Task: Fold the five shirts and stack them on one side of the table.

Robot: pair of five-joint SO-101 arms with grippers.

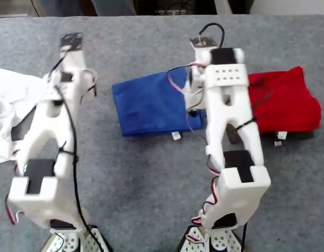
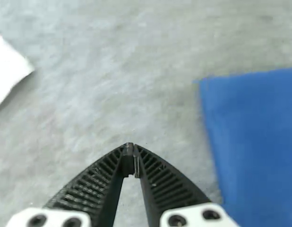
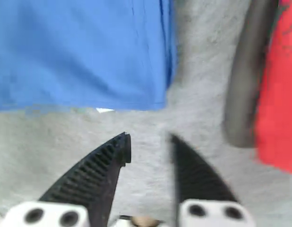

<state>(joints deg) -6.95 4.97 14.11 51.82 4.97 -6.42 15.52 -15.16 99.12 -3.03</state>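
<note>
A folded blue shirt (image 1: 151,105) lies mid-table, its small tag at the near edge. To its right a folded red shirt (image 1: 285,102) rests on a dark garment (image 1: 301,135). A crumpled white shirt (image 1: 10,110) is at the left edge. My left gripper (image 2: 130,152) is shut and empty over bare grey cloth, between the white shirt (image 2: 9,71) and the blue shirt (image 2: 254,142). My right gripper (image 3: 150,142) is open and empty above the gap by the blue shirt's (image 3: 80,52) near right corner, with the red shirt (image 3: 278,94) and a dark strip (image 3: 245,85) beside it.
The table (image 1: 151,178) is covered in grey felt-like cloth, with bare room in front of the shirts between the two arms. The right arm (image 1: 227,105) hangs over the gap between the blue and red shirts. The left arm (image 1: 52,121) stands beside the white shirt.
</note>
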